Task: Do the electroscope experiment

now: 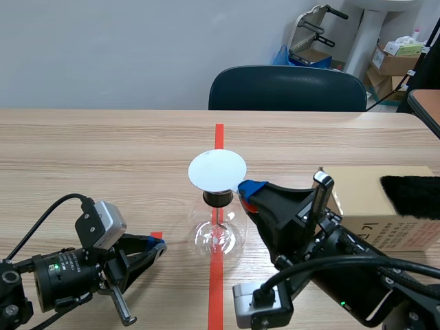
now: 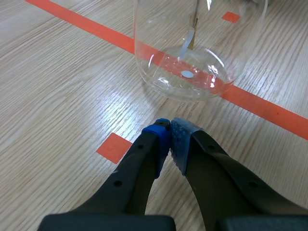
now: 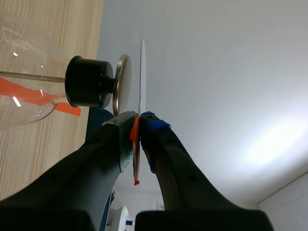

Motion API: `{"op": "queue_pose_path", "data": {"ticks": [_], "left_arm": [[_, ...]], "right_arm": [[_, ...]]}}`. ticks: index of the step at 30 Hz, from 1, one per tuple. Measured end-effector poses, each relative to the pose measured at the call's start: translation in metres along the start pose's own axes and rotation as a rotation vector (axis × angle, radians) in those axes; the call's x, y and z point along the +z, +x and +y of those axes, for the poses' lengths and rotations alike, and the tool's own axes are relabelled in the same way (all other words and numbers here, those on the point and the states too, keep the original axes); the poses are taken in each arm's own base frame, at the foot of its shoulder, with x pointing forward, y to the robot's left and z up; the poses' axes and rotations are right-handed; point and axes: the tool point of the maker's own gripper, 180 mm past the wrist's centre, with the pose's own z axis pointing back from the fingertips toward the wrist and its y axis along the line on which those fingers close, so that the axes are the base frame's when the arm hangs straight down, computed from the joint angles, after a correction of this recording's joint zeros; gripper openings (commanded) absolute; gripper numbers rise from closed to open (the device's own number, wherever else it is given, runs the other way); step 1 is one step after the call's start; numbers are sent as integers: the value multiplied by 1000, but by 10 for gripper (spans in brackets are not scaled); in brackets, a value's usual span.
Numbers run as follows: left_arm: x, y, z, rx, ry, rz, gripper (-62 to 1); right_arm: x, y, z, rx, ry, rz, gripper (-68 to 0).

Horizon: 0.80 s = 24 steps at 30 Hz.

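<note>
The electroscope is a clear glass flask (image 1: 218,235) with a black stopper (image 1: 219,198), standing on the red tape line. My right gripper (image 1: 249,192) is shut on the orange handle (image 3: 136,159) of a white disc (image 1: 217,170). It holds the disc just over the flask's metal top plate (image 3: 122,84), with a thin gap showing in the right wrist view. The disc (image 3: 142,77) hides that plate in the scene view. My left gripper (image 1: 159,249) rests low on the table left of the flask (image 2: 185,57), shut on nothing. Inside the flask hangs a thin foil strip (image 2: 187,42).
A cardboard box (image 1: 375,206) with a black fur piece (image 1: 412,196) on it stands at the right, behind my right arm. A dark chair (image 1: 287,89) is across the table. Boxes and a trolley stand in the far corner of the room.
</note>
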Motion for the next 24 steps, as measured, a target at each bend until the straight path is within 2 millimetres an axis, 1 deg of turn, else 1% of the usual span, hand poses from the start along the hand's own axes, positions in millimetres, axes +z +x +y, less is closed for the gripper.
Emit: {"op": "queue_pose_path", "data": {"ticks": [5, 7, 12, 14, 19, 24], "left_arm": [[0, 0, 0, 0, 0, 0, -580], [0, 0, 0, 0, 0, 0, -580], [0, 0, 0, 0, 0, 0, -580], [0, 0, 0, 0, 0, 0, -580], [0, 0, 0, 0, 0, 0, -580], [0, 0, 0, 0, 0, 0, -580]], "right_arm": [[0, -1, 0, 0, 0, 6, -656], [0, -7, 0, 0, 0, 38, -656], [2, -29, 0, 0, 0, 163, -656], [5, -42, 0, 0, 0, 237, -656], [16, -74, 0, -1, 0, 422, -656], [32, -102, 0, -4, -1, 601, -656]]}}
